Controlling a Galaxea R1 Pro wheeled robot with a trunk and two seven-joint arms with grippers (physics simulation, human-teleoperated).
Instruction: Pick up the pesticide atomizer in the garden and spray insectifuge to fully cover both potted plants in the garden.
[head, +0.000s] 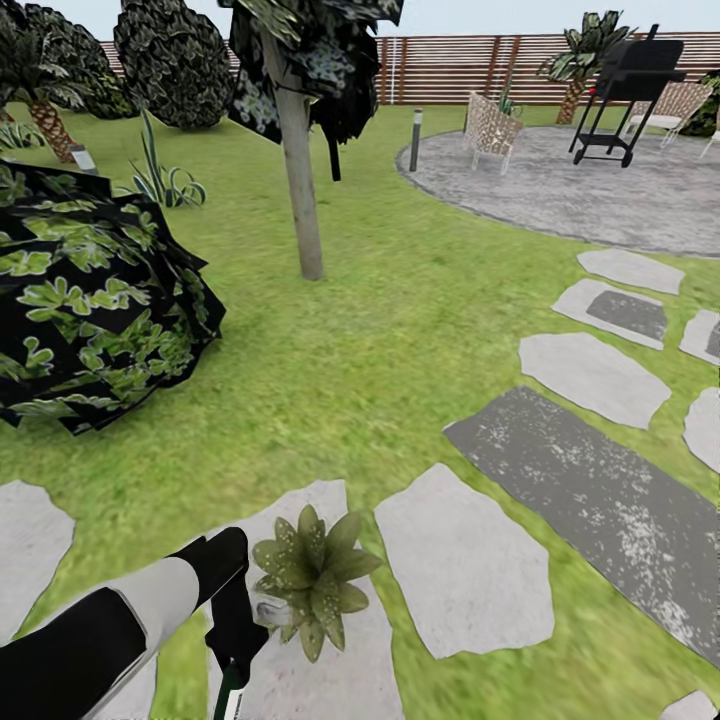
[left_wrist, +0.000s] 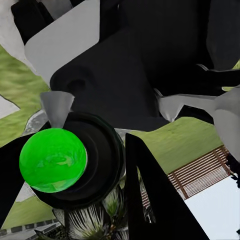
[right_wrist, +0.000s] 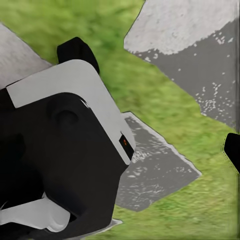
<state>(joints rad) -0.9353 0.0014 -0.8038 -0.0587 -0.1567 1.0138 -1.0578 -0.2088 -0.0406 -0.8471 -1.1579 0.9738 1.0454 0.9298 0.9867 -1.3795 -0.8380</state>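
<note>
In the head view the left arm reaches in from the lower left corner, its white and black forearm ending in the left claw (head: 238, 640), which points down over a pale stepping stone (head: 330, 670). A slim dark green bottle with a white label, the pesticide atomizer (head: 230, 700), hangs from that claw at the bottom edge of the picture, with a pale trigger head just beside the claw's dark body; the claw looks pressed around the bottle's upper part. Just beside it, on the same stone, stands one potted plant (head: 313, 577), a low rosette of pointed olive-green leaves with pale speckles; its pot is hidden by the leaves.

In the left wrist view a round bright green shape (left_wrist: 53, 160) sits inside a dark ring between dark finger parts, with spiky leaves (left_wrist: 95, 222) below it and a strip of brown slatted fence (left_wrist: 200, 175) beyond.

The right wrist view shows black and white arm housing (right_wrist: 65, 150) over lawn (right_wrist: 150, 85) and grey stones; whether the right claw is spread or pressed together I cannot tell.

Farther off in the head view are a big dark bush (head: 90, 300), a tree trunk (head: 298, 170), a round paved patio (head: 580, 190) with a wicker chair (head: 492, 130) and a black grill (head: 630, 90).
</note>
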